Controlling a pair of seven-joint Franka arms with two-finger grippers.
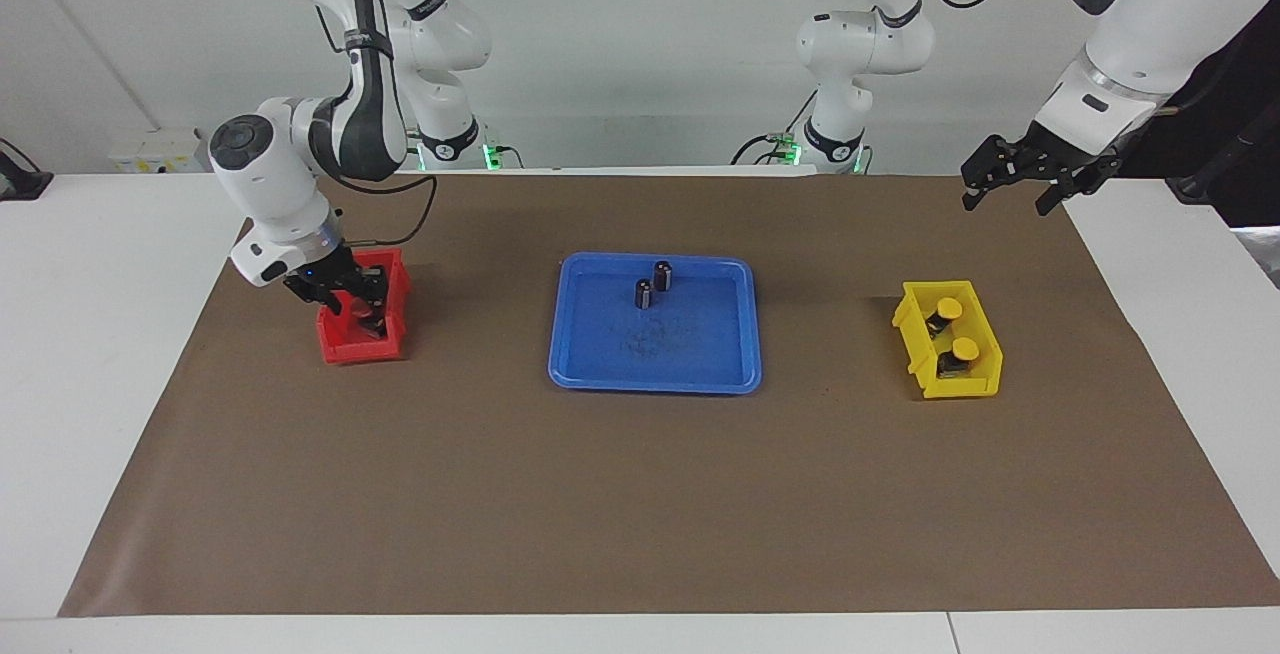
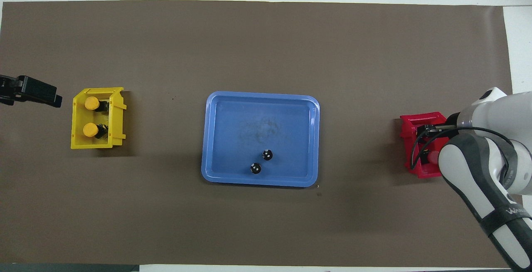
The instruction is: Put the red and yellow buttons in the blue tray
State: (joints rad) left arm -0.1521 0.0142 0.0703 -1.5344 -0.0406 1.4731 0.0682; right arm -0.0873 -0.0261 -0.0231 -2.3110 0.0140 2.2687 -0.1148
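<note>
Brown mat (image 1: 640, 494) covers the worktop. Blue tray (image 1: 655, 379) lies mid-mat, holding two dark cylinders (image 1: 653, 285). Right gripper (image 1: 358, 306) reaches into the red bin (image 1: 340, 346); grip unclear. Left gripper (image 1: 1010, 186) hangs spread by the mat's edge. Yellow buttons (image 1: 957, 328) sit in the yellow bin (image 1: 960, 386).

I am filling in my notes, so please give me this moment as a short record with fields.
tray: flat bright-blue plastic tray, two dark capless cylinders standing in it
yellow buttons: two yellow-capped push buttons in small yellow bin
red bin: small red plastic bin, right gripper lowered inside
left gripper: open, waiting above the brown mat's edge
</note>
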